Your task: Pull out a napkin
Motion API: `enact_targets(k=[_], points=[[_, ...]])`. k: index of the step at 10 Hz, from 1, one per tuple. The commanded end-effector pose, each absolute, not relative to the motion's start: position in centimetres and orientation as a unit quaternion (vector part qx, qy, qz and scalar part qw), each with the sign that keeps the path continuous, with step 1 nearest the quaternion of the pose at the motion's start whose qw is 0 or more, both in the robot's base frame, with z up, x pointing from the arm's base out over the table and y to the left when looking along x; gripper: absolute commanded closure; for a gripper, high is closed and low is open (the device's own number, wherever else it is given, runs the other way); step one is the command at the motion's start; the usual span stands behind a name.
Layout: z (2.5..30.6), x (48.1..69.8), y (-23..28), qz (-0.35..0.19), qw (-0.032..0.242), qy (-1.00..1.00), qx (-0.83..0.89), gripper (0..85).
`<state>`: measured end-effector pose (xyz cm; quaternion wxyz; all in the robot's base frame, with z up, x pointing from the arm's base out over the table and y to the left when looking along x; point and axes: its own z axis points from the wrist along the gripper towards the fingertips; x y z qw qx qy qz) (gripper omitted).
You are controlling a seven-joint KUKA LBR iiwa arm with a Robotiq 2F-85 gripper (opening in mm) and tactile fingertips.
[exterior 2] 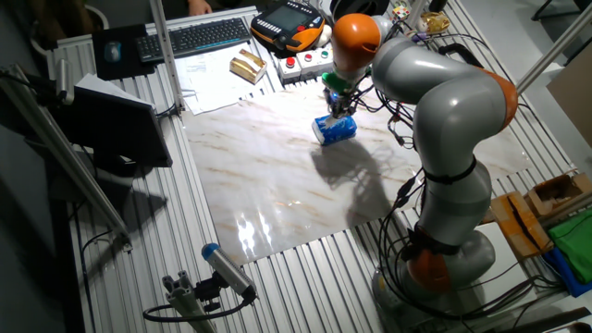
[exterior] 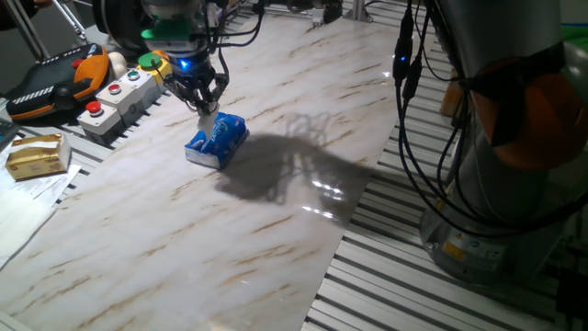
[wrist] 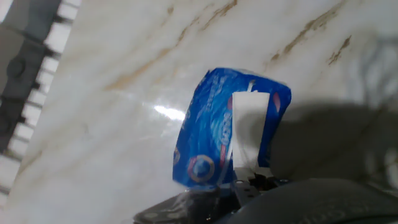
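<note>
The fingers (exterior: 208, 108) pinch the napkin (wrist: 247, 127), a white strip running from their tips down to the slot of the blue pack (exterior: 218, 140), which lies just below them on the marble table (exterior: 276, 230).

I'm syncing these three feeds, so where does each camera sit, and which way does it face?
One fixed view: raised above the table edge, facing the tissue pack; gripper and arm base show.
The other fixed view: high, looking down over the marble tabletop; the whole arm shows.
Hand view: on the hand, facing down at the napkin; only dark gripper parts show.
All share the pack.
</note>
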<state>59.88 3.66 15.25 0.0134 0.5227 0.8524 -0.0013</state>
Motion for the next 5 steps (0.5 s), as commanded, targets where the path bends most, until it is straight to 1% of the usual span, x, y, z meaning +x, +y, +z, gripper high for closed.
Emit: enact_targets(k=[1, 5], points=[[15.2, 59.9, 3.9, -0.003, 0.013, 0.872, 0.489, 84.3], [14.9, 59.9, 5.7, -0.021, 0.019, 0.897, 0.441, 84.3]])
